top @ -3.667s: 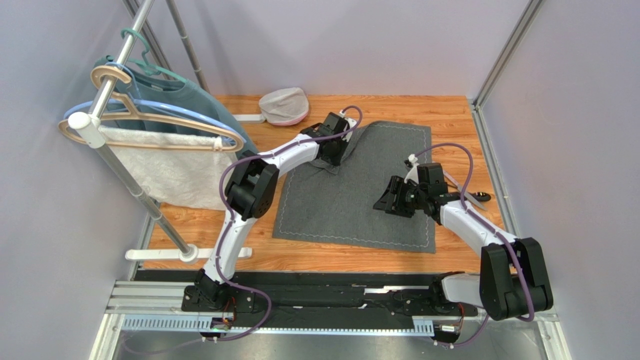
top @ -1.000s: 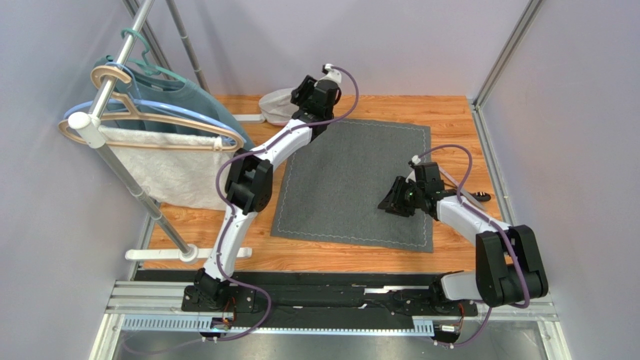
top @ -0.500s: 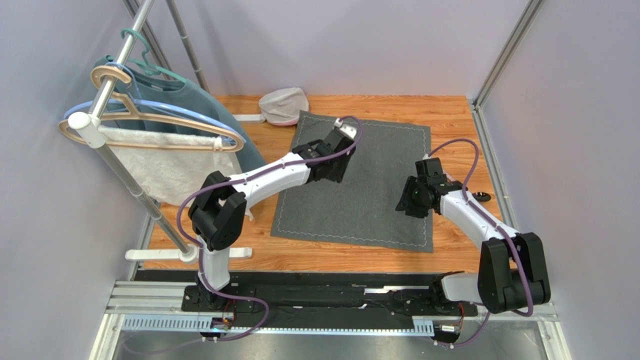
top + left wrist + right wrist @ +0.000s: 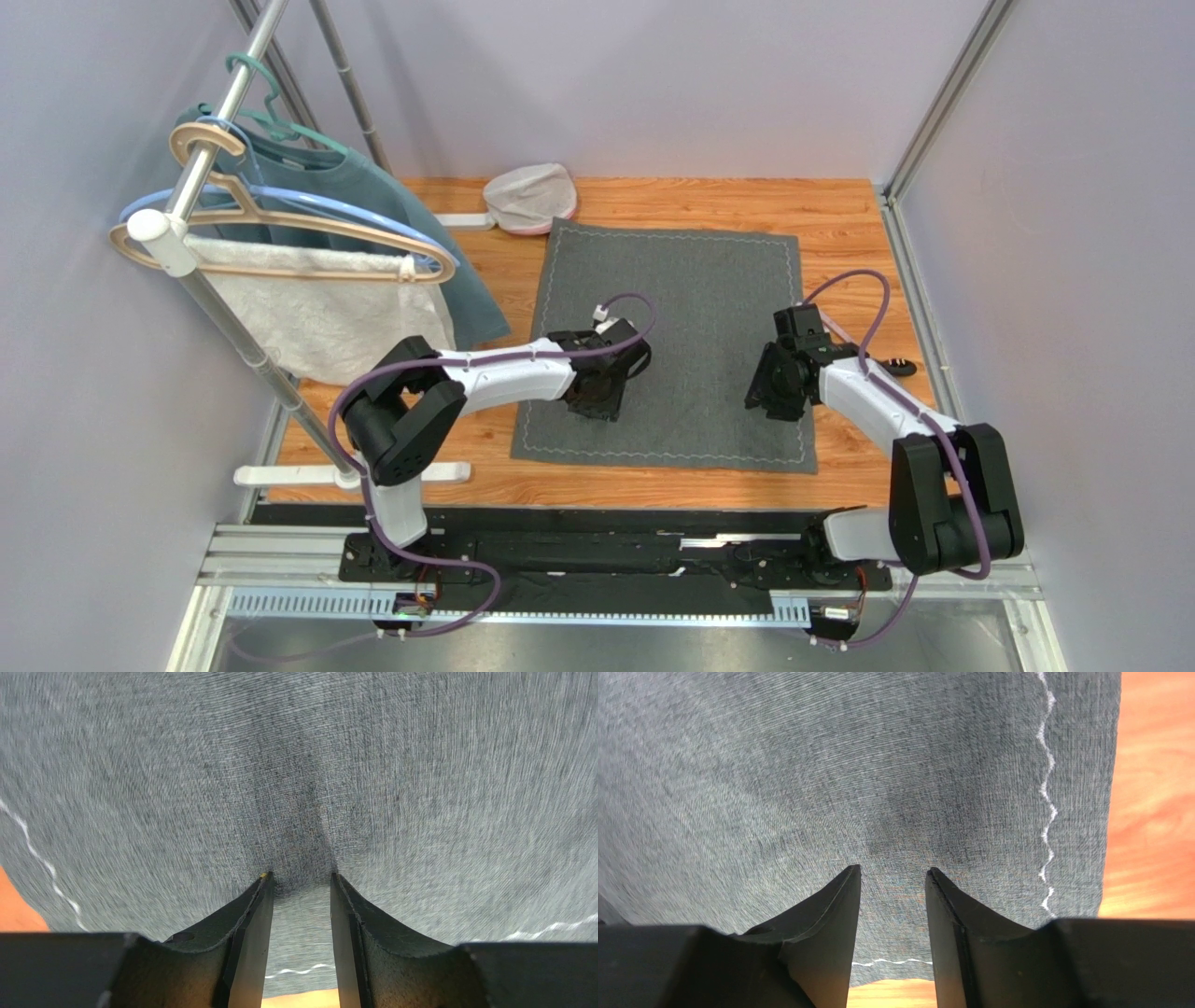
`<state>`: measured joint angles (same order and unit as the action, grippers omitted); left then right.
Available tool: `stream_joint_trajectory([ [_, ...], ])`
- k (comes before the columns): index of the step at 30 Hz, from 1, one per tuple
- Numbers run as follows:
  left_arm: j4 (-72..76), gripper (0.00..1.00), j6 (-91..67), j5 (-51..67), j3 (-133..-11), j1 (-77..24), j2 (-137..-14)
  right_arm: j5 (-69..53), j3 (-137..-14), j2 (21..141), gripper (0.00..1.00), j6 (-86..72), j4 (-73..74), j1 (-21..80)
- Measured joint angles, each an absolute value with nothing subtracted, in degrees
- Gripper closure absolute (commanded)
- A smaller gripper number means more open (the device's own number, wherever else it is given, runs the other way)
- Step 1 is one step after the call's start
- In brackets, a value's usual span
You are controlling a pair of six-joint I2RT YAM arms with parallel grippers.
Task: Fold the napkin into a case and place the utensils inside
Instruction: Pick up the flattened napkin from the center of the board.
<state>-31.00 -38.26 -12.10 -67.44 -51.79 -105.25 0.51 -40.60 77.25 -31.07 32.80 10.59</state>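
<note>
Now napkin (image 4: 687, 308) lies flat, unfolded, mid table (image 4: 849, 224); L gripper (image 4: 299, 876) over its near-left corner, R gripper (image 4: 893, 869) over near-right, both w/ jaws apart, empty, hem just base-side.

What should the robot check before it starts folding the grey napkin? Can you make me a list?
1. The napkin is spread flat with no folds: ok.
2. The left gripper is open, over the napkin's near left corner: ok.
3. The right gripper is open, over the near right corner: ok.
4. Fingertips touching the cloth: cannot tell.
5. Utensils ready: one dark piece lies right of the napkin; a silver one: cannot tell.
</note>
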Motion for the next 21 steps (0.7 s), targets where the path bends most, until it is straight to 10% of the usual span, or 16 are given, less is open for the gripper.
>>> stream_joint_trajectory([
  [6, -30.00, 0.55, -41.36, -12.03, -62.28, -56.75, -101.27, 0.49, -38.61, 74.35, 0.51, -31.22, 34.35, 9.50],
  [13, -33.74, 0.50, -41.85, -15.03, -61.63, -57.23, -98.17, -0.38, -38.70, 69.43, 0.22, -31.27, 37.12, 9.17],
  [21, -34.65, 0.51, -41.58, -12.88, -60.16, -57.19, -82.52, 4.40, -38.30, 60.29, 0.41, -41.08, 45.67, 1.30],
])
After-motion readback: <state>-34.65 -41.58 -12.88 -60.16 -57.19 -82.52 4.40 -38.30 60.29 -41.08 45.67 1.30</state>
